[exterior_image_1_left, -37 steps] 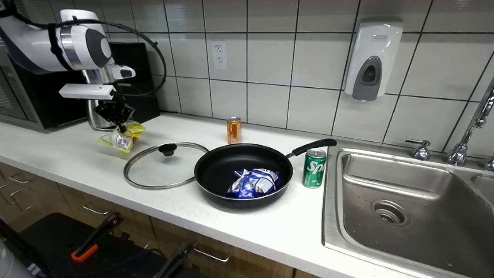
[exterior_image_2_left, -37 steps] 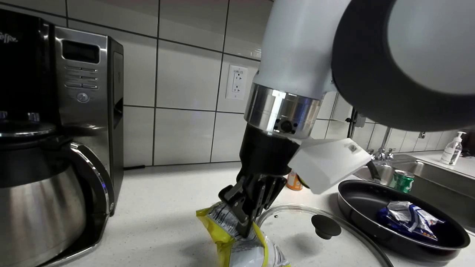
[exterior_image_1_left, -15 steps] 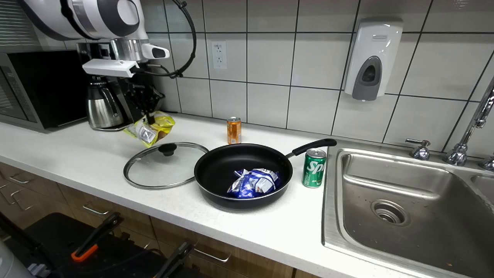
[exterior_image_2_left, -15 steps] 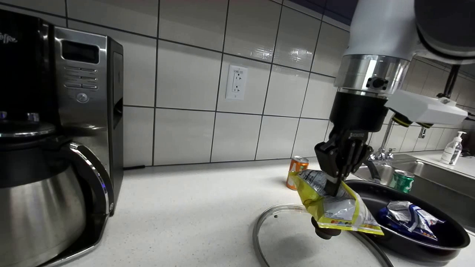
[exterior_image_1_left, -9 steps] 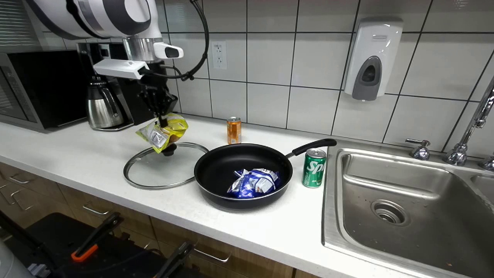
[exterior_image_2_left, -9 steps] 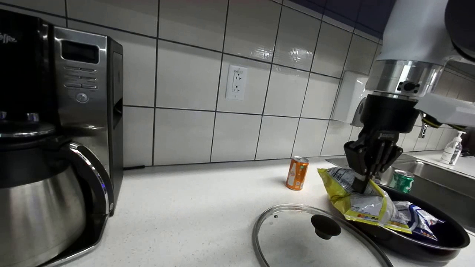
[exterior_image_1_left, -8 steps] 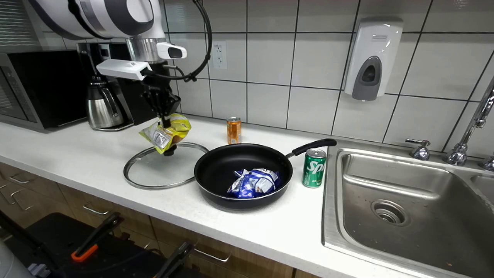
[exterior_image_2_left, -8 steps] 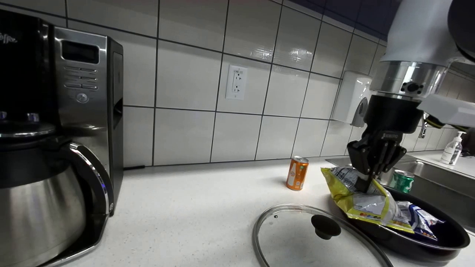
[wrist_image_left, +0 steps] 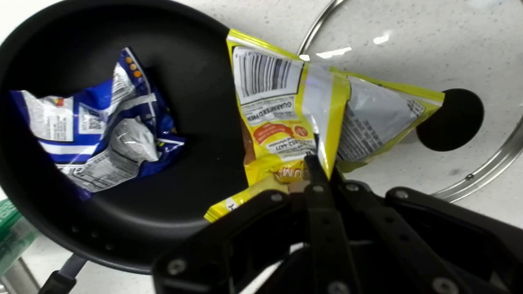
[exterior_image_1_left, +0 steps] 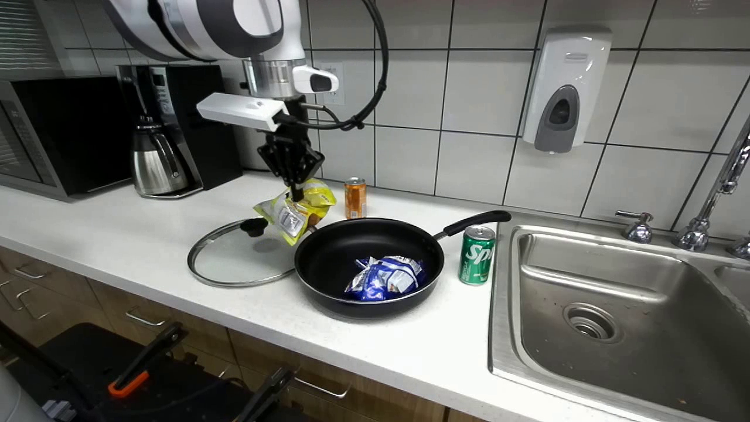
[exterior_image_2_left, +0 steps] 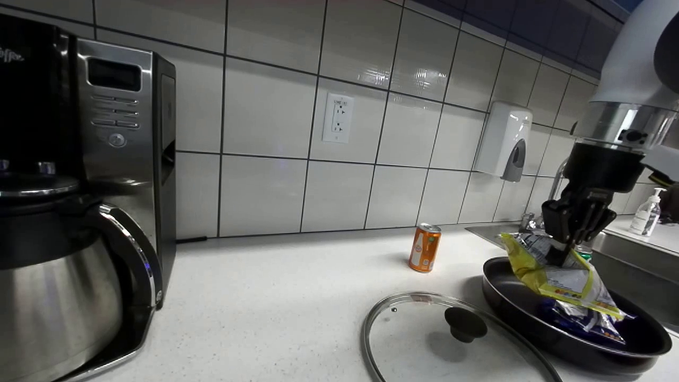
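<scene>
Arm [exterior_image_1_left: 258,17]: white with dark gray joint covers, reaching in high on the side of the pan [exterior_image_1_left: 331,252] away from its handle [exterior_image_1_left: 477,221]; the upper section slopes downward, then bends so that the last section drops steeply toward the desk [exterior_image_1_left: 117,228].
Wrist [exterior_image_1_left: 272,77]: a silver ring with a white box [exterior_image_1_left: 243,110] attached, pointing down with a slight lean, higher than the pan.
Gripper [exterior_image_1_left: 297,195]: black, its fingers [wrist_image_left: 314,171] aimed downward and drawn together, pinching the yellow bag near its middle.
Yellow bag [exterior_image_1_left: 290,215]: crumpled, held in the air beside and above the pan's rim; in the wrist view it overlaps both the pan's edge and the lid.
Blue bag [exterior_image_1_left: 389,278]: crumpled, lying inside the pan.
Lid [exterior_image_1_left: 252,261]: clear glass with its black knob [exterior_image_1_left: 254,227] up, on the desk just beside the pan.
Orange can [exterior_image_1_left: 355,199]: upright, behind the pan, toward the tiled wall [exterior_image_1_left: 410,158].
Green can [exterior_image_1_left: 476,258]: upright near the pan's handle, between the pan and the steel sink [exterior_image_1_left: 503,328].
Coffee maker [exterior_image_2_left: 116,159]: past the lid, well apart from the pan.
</scene>
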### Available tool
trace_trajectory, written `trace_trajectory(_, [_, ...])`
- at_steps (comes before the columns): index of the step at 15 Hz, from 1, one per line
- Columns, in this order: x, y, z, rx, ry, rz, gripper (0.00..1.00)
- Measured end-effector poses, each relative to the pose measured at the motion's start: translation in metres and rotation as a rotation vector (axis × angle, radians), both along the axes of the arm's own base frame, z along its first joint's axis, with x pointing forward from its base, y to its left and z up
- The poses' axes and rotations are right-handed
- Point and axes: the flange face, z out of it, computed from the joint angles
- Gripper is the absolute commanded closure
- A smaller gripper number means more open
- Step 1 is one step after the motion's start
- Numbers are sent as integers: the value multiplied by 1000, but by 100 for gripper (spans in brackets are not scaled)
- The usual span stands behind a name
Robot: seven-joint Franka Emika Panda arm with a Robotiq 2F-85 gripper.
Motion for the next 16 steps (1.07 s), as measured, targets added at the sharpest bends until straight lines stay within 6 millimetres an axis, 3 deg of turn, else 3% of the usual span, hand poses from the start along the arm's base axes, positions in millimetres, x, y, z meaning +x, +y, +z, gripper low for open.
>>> trace_trajectory(4, [-2,-53,2,6,-29,26,100])
trace_trajectory(7, [-3,-82,1,21,-65,22,100])
trace_trajectory(16, [16,-114,-25,57,-81,-2,100])
